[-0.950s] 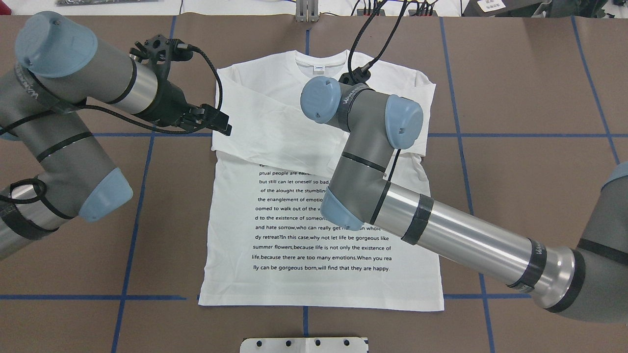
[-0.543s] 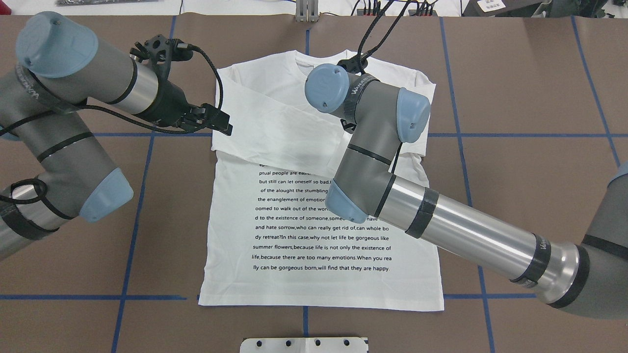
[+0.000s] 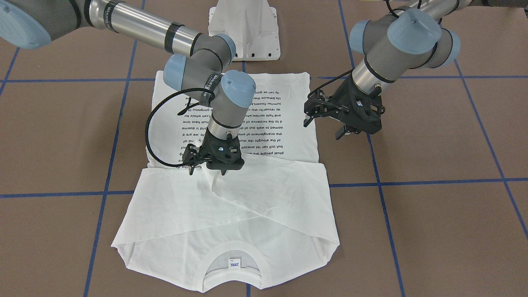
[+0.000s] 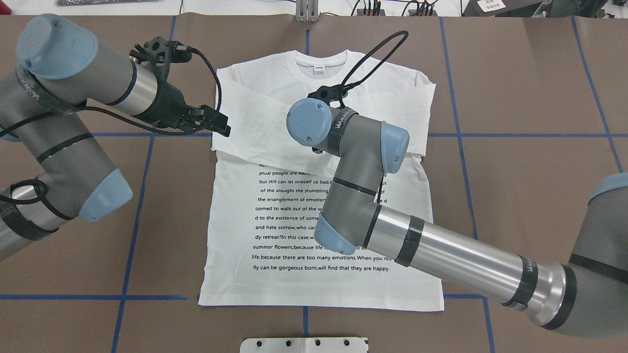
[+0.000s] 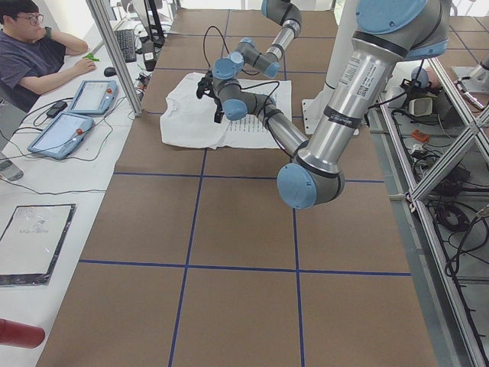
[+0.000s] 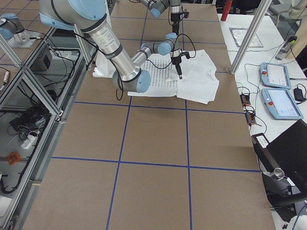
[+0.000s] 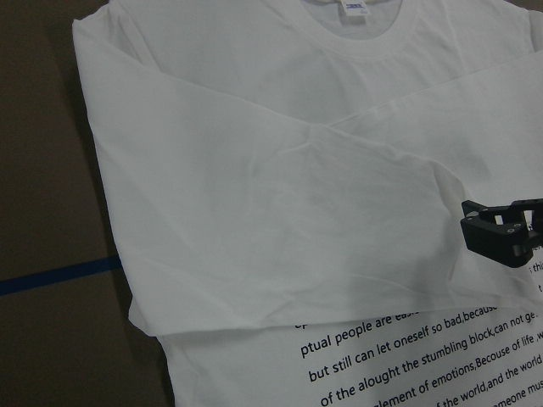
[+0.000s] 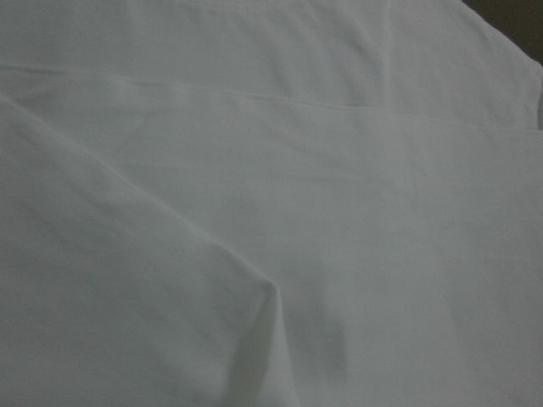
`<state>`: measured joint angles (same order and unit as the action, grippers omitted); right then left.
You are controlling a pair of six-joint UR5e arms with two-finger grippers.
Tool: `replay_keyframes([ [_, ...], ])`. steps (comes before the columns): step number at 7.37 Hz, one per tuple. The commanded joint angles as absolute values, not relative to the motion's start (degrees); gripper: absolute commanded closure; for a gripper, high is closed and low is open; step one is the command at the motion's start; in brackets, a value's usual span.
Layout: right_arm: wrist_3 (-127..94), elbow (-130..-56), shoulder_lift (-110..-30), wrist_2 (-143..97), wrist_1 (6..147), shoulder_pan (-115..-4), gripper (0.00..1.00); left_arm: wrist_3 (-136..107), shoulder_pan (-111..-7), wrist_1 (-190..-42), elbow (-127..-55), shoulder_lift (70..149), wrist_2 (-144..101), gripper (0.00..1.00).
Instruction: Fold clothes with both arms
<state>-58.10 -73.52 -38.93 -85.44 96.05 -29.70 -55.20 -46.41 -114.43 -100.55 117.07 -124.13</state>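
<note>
The white long-sleeved T-shirt (image 4: 319,235) lies flat on the brown table, black text up and neck label (image 3: 234,263) away from the robot. Both sleeves are folded across the chest. My right gripper (image 3: 207,171) is down on the crossed sleeves. Its two tips look spread, with a small ridge of cloth (image 8: 271,297) between them. In the overhead view it is hidden under its own wrist. One of its fingers (image 7: 501,233) shows in the left wrist view. My left gripper (image 3: 322,128) hangs open above the table beside the shirt's edge, clear of the cloth.
The white pedestal base (image 3: 243,29) stands at the robot's side of the table. Blue tape lines (image 4: 147,135) cross the brown surface. A person (image 5: 34,53) sits at a side bench with tablets (image 5: 61,134). More tablets (image 6: 280,103) lie on the other side.
The right wrist swung a little away from the robot, then came back toward it and to the left over the folded sleeves. The left arm and the shirt have not moved.
</note>
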Motion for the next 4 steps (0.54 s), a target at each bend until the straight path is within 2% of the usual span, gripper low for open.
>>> replay_keyframes([
  [1,-58.27,-73.48,-37.89,-85.34,97.55,-29.44,0.00,-55.46,-46.41,-114.43,-100.37,117.16,-124.10,0.00],
  [4,-51.98,-74.00,-38.14,-83.07,108.15,-29.44,0.00,-55.37,-46.32,-114.52,-100.20,117.07,-124.01,0.00],
])
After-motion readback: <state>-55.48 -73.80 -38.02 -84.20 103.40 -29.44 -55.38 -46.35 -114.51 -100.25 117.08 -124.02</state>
